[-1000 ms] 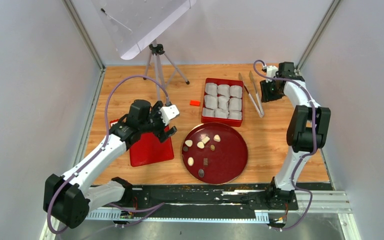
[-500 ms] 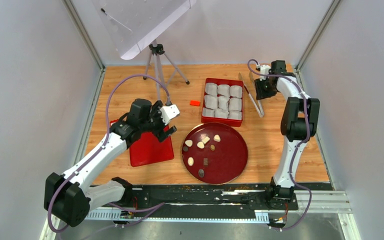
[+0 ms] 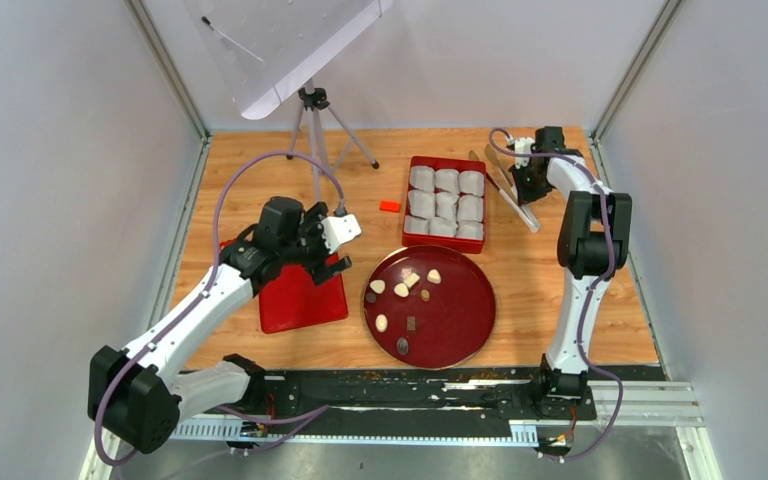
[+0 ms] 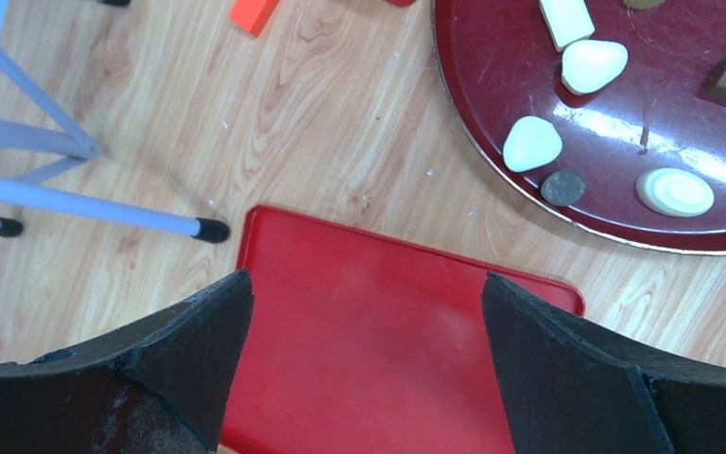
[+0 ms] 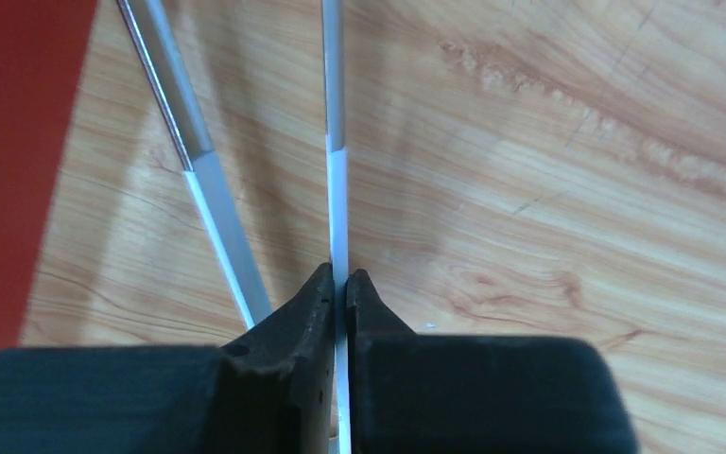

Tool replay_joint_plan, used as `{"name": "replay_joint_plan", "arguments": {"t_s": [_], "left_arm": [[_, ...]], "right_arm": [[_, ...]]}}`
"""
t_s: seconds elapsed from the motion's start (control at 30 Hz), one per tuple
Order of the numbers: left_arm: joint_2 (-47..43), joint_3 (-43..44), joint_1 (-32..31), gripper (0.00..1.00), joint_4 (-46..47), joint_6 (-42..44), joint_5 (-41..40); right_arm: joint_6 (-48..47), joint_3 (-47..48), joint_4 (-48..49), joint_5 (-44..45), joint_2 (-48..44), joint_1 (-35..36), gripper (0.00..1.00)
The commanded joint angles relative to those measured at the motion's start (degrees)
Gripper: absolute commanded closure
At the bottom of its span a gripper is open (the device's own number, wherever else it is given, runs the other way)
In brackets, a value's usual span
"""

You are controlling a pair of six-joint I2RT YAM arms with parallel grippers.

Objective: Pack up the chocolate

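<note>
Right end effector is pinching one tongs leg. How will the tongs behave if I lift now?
The tongs look like thin, stiff, light metal. Their smooth finish may let them swivel in the right end effector. The other leg is ungripped and would probably hang or swing.

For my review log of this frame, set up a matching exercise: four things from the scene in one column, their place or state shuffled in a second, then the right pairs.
Things
1. left gripper
2. right gripper
3. chocolate
4. paper cups

Place or state
A. in the red box
B. open, over the flat red tray
C. shut on one arm of the tongs
D. on the round plate

Pairs: 1-B, 2-C, 3-D, 4-A
</note>
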Motion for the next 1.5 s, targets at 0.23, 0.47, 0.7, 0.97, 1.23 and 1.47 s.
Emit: {"name": "replay_joint_plan", "arguments": {"t_s": [0.23, 0.47, 0.7, 0.97, 1.23, 1.47], "left_arm": [[7.3, 15.1, -3.6, 0.02, 5.7, 12.8, 10.8], [15.3, 25.3, -6.8, 0.04, 8.4, 17.7, 17.1], [24.3, 42.8, -9.1, 0.12, -0.5, 14.8, 23.9], [28.4, 47.8, -9.7, 0.23, -22.7, 34.8, 22.0], [28.7, 46.2, -9.6, 0.37, -22.0, 35.7, 16.4], [29.6, 47.7, -9.6, 0.52, -28.4, 39.0, 13.7]], "right_arm": [[-6.1, -1.9, -1.6, 1.3, -15.8, -3.7, 1.0], [-11.0, -7.7, -8.3, -3.8, -30.6, -4.0, 1.0], [-11.2, -13.4, -21.1, -13.9, -40.1, 7.3, 1.0], [-14.2, -10.5, -25.8, -17.1, -39.3, 16.7, 1.0], [-18.0, -5.9, -27.7, -17.1, -37.9, 23.1, 1.0], [-19.6, -8.5, -26.4, -14.0, -39.8, 25.9, 1.0]]}}
